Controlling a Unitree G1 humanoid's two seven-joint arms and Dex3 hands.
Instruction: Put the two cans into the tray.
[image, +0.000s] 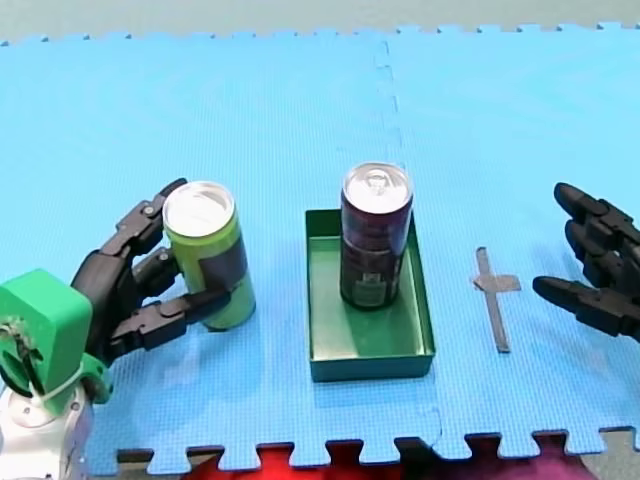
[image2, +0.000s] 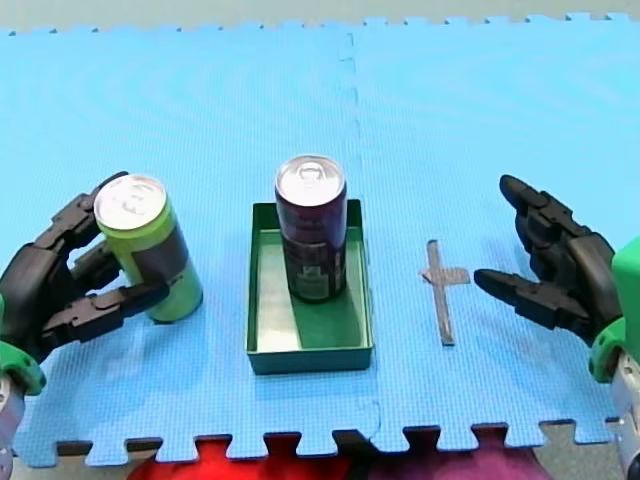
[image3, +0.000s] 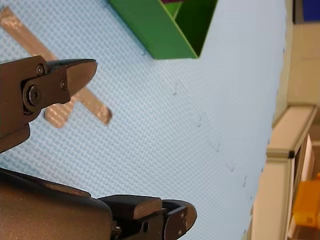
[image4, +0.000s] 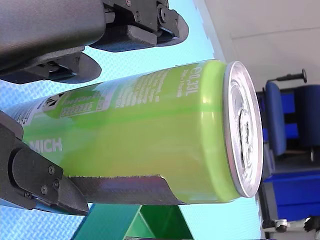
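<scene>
Step in hand: transfer of the green can (image: 207, 262) into the tray (image: 370, 368).

Present state: the left hand (image: 130, 295) is clamped on the green can at 9 o'clock of the tray, near it but apart; fingers (image4: 137, 25) wrap one side of the body and the thumb (image: 185, 308) presses the other; whether the base is clear of the mat (image: 250, 120) cannot be told. The dark can (image: 375, 240) stands upright in the tray's 12 o'clock half; the 6 o'clock half is bare. The right hand (image: 600, 275) holds nothing, at 3 o'clock of the tray, beyond the tape cross (image: 493, 300).

Procedure, as judged:
- Raise the green can until its base clears the rim; hold it upright.
- Traverse toward 3 o'clock; aim for the bare 6 o'clock half.
- Hold a gap to the dark can; the fingers on the can's far side are the likeliest point of contact.
- Lower until the base seats flat on the floor; release only then.

Caution: a clipped rim probably shifts the tray; a tilted release may topple either can.
</scene>
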